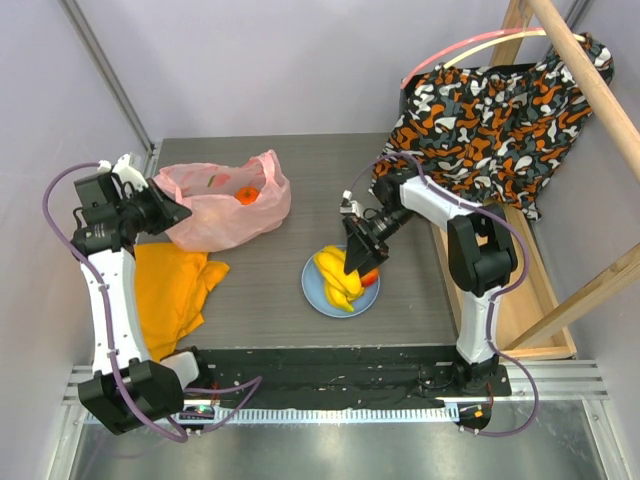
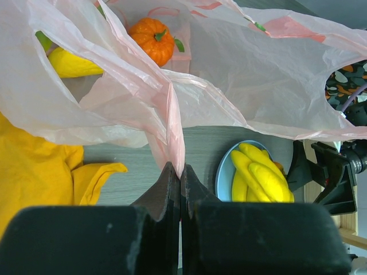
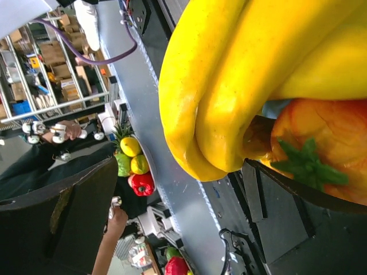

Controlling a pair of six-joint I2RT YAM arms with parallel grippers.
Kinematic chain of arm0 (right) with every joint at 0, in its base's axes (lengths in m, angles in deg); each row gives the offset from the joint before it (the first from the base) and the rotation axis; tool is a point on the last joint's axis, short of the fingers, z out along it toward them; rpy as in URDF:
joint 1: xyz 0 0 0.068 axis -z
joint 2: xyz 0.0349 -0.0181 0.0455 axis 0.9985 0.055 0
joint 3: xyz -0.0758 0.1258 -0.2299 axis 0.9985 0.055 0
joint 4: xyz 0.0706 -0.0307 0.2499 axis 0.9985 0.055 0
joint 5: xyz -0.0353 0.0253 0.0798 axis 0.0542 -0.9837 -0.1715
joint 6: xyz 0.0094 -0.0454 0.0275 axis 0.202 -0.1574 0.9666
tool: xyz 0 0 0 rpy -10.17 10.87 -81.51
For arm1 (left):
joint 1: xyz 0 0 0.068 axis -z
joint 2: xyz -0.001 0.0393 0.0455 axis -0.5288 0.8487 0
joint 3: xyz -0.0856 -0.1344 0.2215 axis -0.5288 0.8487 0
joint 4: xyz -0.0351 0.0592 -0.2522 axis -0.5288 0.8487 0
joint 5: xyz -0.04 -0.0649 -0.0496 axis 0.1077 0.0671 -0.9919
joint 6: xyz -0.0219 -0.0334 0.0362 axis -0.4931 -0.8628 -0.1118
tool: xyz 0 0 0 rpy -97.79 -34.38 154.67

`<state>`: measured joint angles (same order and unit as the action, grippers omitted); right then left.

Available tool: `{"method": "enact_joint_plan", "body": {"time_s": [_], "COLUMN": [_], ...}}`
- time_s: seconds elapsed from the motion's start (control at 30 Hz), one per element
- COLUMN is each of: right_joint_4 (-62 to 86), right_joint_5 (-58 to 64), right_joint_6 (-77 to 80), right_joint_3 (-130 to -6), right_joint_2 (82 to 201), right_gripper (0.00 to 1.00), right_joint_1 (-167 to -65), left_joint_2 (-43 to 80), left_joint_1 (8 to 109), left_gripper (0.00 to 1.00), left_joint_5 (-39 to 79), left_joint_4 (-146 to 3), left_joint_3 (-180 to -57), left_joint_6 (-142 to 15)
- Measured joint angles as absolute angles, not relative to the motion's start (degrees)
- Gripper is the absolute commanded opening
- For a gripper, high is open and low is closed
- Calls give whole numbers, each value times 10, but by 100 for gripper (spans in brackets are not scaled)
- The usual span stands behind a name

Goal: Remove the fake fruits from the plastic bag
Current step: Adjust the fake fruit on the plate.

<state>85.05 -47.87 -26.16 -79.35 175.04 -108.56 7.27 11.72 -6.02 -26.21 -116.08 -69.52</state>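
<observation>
The left arm (image 1: 108,290) and right arm (image 1: 437,207) are built of white links joined by black joints. A purple cable (image 1: 47,200) is routed loosely along each. The left gripper (image 2: 180,179) is moulded in matte black, as are the bases (image 1: 125,392).

Pink translucent bag (image 1: 215,215), yellow bananas (image 1: 332,268), lt-blue plate (image 1: 312,287), orange cloth (image 1: 165,295), orange/blk/wht patterned fabric (image 1: 500,110).

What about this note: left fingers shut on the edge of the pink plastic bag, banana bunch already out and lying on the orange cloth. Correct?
Not quite. The banana bunch lies on the light-blue plate, not on the orange cloth beside the left arm; the top external view shows it. The rest holds: the left fingers are shut on the edge of the pink plastic bag.
</observation>
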Motion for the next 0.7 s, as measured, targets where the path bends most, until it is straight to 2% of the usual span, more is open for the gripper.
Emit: {"method": "enact_joint_plan", "body": {"time_s": [0.23, 0.3, 0.4, 0.47, 0.6, 0.63, 0.67, 0.7], "right_joint_4": [833, 828, 818, 816, 816, 815, 813, 809], "right_joint_5": [-458, -449, -438, -441, -445, -445, -445, -447], "right_joint_6": [-262, -261, -257, -247, -228, -224, -219, -213], "right_joint_3": [-829, -832, -832, -832, -838, -839, -840, -840], "right_joint_2": [1784, 1788, 1788, 1788, 1788, 1788, 1787, 1785], "right_gripper": [86, 70, 57, 54, 35, 24, 7, 2], "right_joint_1": [-1095, -1095, -1093, -1093, -1093, -1093, -1093, -1093], "left_joint_2": [70, 68, 64, 61, 60, 60, 60, 60], "left_joint_1": [117, 117, 117, 117, 117, 117, 117, 117], "left_gripper": [0, 0, 0, 0, 0, 0, 0, 0], "left_joint_5": [-60, -60, -60, -60, -60, -60, -60, -60], "left_joint_4": [-261, -261, -261, -261, -261, -261, -261, -261], "left_joint_3": [-1161, -1161, -1161, -1161, -1161, -1161, -1161, -1161], "left_joint_6": [-695, -695, -695, -695, -694, -695, -695, -695]}}
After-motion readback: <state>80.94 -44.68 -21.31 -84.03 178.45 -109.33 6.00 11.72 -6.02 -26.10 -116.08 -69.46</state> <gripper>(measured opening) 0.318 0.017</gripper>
